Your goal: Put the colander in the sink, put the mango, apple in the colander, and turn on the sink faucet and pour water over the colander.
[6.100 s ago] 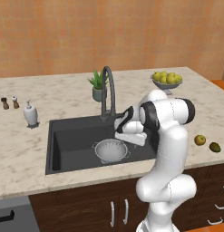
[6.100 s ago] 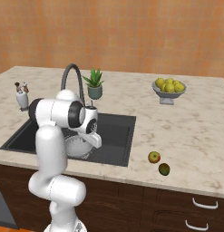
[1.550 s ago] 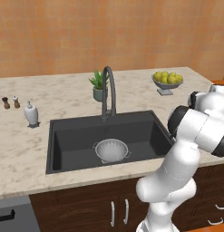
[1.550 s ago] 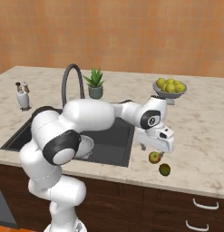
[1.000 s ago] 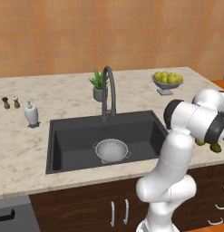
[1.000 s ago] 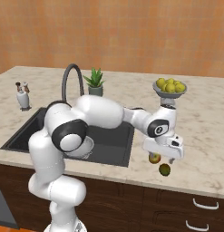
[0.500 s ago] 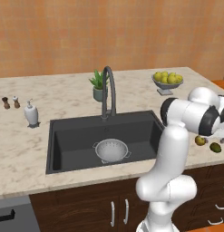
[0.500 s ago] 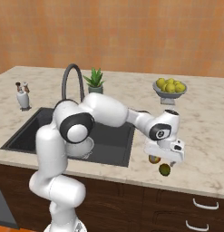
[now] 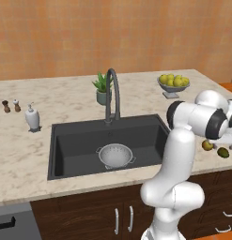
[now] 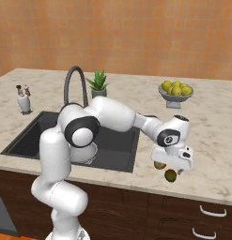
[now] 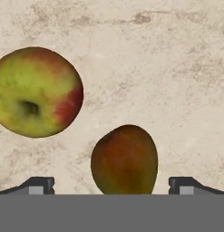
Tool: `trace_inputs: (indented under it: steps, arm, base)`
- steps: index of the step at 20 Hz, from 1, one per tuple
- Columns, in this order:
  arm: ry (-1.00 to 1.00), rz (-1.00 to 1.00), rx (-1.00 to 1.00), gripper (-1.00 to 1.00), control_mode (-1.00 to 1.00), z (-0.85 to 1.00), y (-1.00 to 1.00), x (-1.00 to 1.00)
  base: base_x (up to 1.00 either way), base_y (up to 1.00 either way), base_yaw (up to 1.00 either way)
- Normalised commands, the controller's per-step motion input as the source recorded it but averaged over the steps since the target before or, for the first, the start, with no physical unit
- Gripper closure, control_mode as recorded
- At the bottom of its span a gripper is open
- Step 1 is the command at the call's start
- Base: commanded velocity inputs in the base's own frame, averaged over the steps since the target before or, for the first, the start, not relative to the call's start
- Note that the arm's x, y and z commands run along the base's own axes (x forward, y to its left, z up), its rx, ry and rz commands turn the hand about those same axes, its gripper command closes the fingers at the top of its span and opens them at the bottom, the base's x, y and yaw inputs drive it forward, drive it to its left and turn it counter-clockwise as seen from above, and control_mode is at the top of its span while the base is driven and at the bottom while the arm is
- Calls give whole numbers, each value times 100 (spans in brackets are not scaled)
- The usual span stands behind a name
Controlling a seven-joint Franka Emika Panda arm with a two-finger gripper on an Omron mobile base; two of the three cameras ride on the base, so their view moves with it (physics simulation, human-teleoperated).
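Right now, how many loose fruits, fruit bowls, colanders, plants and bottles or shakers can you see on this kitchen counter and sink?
Loose fruit: 2, apple and mango
Fruit bowl: 1
Colander: 1
Potted plant: 1
Soap bottle: 1
Shakers: 2
Total: 8

1. Arm (image 10: 108, 115): glossy white shell, fat rounded links, smooth tube segments
2. Joints: dark grey/black rings between links; big round dark cap with a lighter disc on the shoulder-side joint in the right base view
3. Base column: stacked bulbous white segments, narrower waists between them
4. Wrist: dark circular face with a small pale mark at its centre
5. Hand: white boxy block under the wrist, small dark dots on its side
6. Fingertips (image 11: 38, 185): small, dark, blocky, with a lighter grey patch on each
7. No cables or screws discernible
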Motion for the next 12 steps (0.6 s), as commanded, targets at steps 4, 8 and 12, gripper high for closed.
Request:
trace_inputs:
  steps: [4, 8, 12]
  arm:
    - [0, 0, 0, -100, -100, -16, 0, -22]
    - [-3, 0, 0, -100, -100, -21, 0, -6]
    - [-3, 0, 0, -100, -100, -7, 0, 0]
  base:
    - [0, 0, 0]
    - [0, 0, 0]
    - [0, 0, 0]
